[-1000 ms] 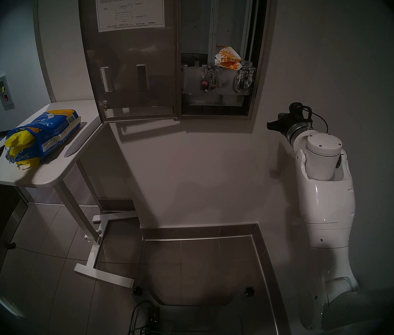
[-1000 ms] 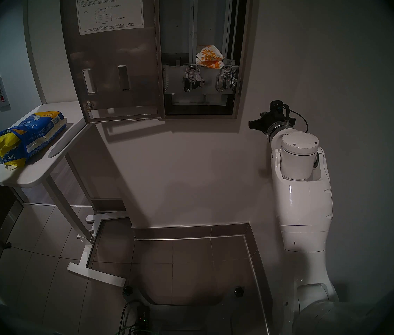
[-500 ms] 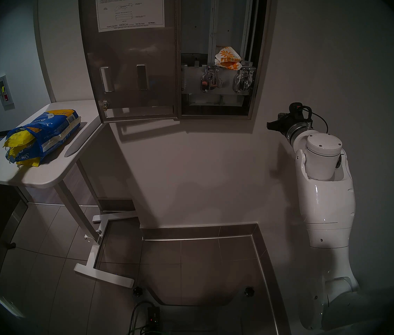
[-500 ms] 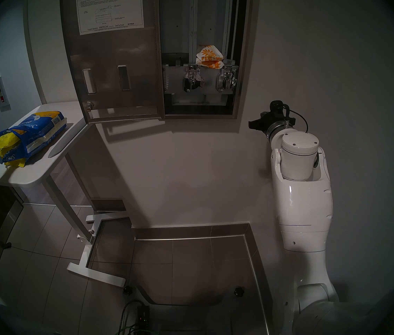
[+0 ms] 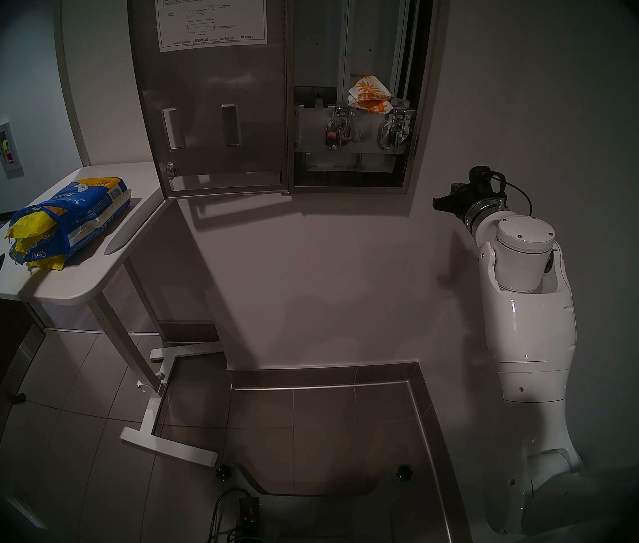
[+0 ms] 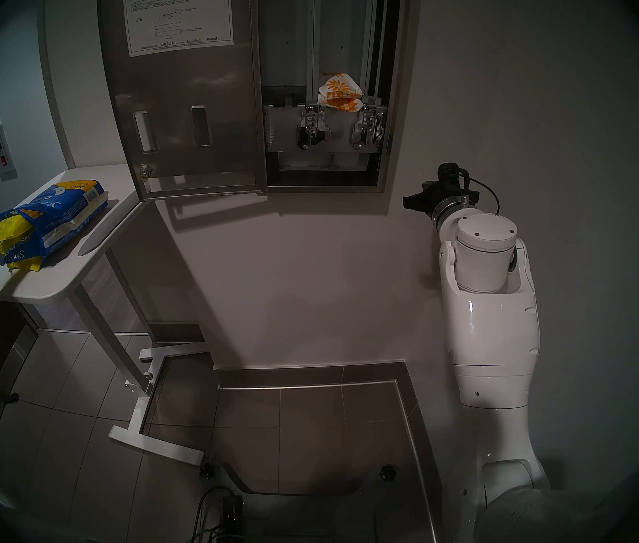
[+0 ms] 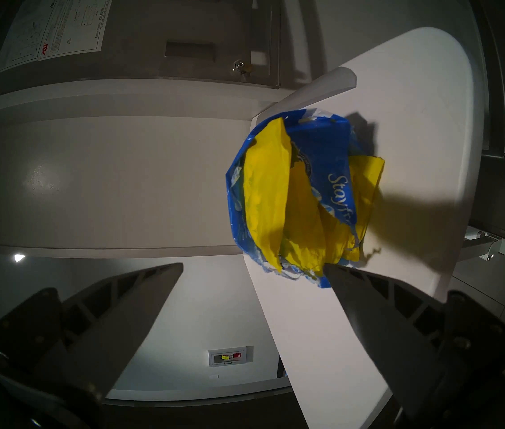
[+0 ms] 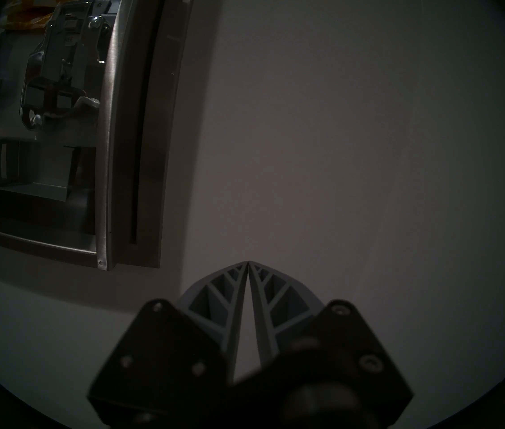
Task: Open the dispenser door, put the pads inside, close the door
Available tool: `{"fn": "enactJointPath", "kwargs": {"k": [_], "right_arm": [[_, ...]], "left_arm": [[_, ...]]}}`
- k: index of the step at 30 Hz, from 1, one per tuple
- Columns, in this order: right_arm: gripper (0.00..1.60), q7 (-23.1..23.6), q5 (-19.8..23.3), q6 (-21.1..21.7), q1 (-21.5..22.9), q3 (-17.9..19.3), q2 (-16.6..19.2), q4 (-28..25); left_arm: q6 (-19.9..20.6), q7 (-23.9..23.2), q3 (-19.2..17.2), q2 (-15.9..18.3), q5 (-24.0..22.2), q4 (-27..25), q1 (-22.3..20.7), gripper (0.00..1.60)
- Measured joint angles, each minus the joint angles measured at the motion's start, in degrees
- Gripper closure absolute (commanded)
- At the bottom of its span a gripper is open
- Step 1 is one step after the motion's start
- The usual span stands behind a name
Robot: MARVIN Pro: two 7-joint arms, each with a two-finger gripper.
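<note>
The dispenser door (image 5: 216, 99) stands swung fully open to the left of the cabinet, its back face toward the head cameras, with the white instruction sheet (image 5: 211, 15) fixed near its top and the key lock (image 5: 170, 171) near its lower left corner. The pads (image 7: 279, 199) (yellow wrappers, crumpled) protrude from the torn mouth of the blue printed bag (image 5: 75, 221), which lies on its side on the white table (image 5: 75, 283) at the left of the scene, below and beside the open door. Inside the cabinet, white packets with orange flowers (image 5: 370, 93) sit in the right-hand column, just above the two chrome lever mechanisms (image 5: 393, 132). The left gripper (image 7: 252, 269) hangs at the near edge of the table with its fingers spread wide and nothing between them; one fingertip (image 7: 338, 272) lies just in front of the bag mouth, though contact cannot be confirmed. The right gripper (image 8: 248, 262) is held level near the bare wall, to the right of and below the cabinet frame (image 8: 139, 140), fingertips pressed together and holding nothing.
</note>
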Motion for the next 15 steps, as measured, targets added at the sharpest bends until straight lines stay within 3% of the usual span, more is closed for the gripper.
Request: {"fn": "enactJointPath", "kwargs": {"k": [15], "right_arm": [[1.09,0.0,0.1,0.0,0.0,0.0,0.0,0.0]], "left_arm": [[-1.2,1.7,0.0,-0.4,-1.2,-0.2,1.2,0.0]]}}
